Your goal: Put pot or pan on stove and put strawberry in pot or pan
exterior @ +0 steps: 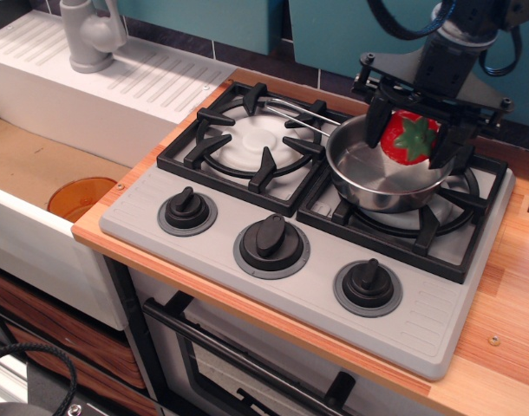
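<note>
The shiny steel saucepan (377, 178) sits on the right burner of the grey stove (247, 204), its wire-loop handle reaching left over the left burner. My gripper (409, 137) hangs just above the pan's far half and is shut on the red strawberry (409, 137) with its green leaf cap facing the camera. The black fingers (376, 121) flank the strawberry on both sides. The strawberry is held over the pan's inside, a little above its bottom.
Three black knobs (271, 237) line the stove's front. The left burner grate (247, 143) is bare. An orange bowl (81, 197) lies in the sink at left, with a grey tap (89, 35) behind it. Wooden counter (516, 286) runs to the right.
</note>
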Controlling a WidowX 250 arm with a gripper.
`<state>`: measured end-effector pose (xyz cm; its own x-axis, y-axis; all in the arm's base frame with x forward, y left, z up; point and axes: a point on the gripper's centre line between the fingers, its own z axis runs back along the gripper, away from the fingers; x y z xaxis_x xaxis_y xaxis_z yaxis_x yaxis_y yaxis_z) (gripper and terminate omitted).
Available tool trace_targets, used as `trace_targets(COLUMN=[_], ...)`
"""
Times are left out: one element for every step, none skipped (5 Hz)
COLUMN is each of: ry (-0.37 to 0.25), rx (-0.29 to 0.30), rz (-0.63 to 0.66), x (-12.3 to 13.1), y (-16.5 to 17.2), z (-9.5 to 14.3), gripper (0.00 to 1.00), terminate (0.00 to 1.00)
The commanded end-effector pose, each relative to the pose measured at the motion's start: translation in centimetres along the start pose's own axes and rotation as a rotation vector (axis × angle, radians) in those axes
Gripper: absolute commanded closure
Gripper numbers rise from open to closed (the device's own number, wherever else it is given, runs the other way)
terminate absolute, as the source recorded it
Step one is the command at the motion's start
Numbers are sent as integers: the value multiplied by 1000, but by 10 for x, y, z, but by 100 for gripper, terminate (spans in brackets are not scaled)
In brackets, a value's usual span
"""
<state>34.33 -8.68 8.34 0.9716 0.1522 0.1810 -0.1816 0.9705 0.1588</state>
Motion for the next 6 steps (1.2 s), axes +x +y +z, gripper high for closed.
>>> trace_targets(ry=[-62, -68, -55, -40, -23, -7], rx=[-33, -48, -53, -49, -47, -58], rz=[-11, -17, -17, -19, -20, -31], x=[25, 25, 28, 31, 34, 36], y=[3, 3, 3, 3, 4, 9], z=[7, 8, 13, 20, 29, 38], gripper=[0, 0, 0, 0, 0, 0], terminate=[0, 0, 0, 0, 0, 0])
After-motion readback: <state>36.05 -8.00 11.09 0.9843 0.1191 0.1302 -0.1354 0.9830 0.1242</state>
